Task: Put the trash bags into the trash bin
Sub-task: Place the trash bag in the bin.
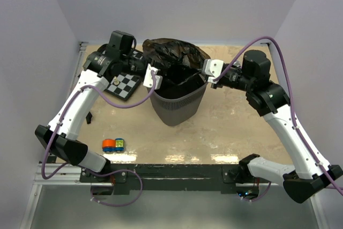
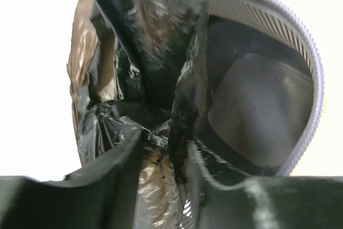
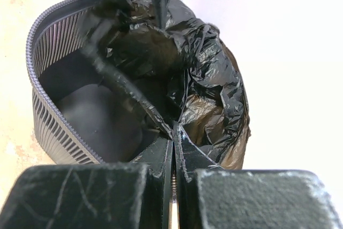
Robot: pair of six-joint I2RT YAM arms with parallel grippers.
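Up close, the right pincer (image 3: 174, 142) is clenched on a thin edge of the bag (image 3: 203, 63), its jaws almost touching. The left pincer (image 2: 163, 151) stands wider, still closing around the crinkled bag. Each pincer sits at the rim of the bin (image 1: 179, 105), on opposite sides, with the bag stretched between them across the opening. Beyond both pincers the bag billows up over the far rim; below them the bin's dark floor shows. Just behind the left pincer, a checkered board (image 1: 124, 85) lies on the counter (image 1: 230, 127).
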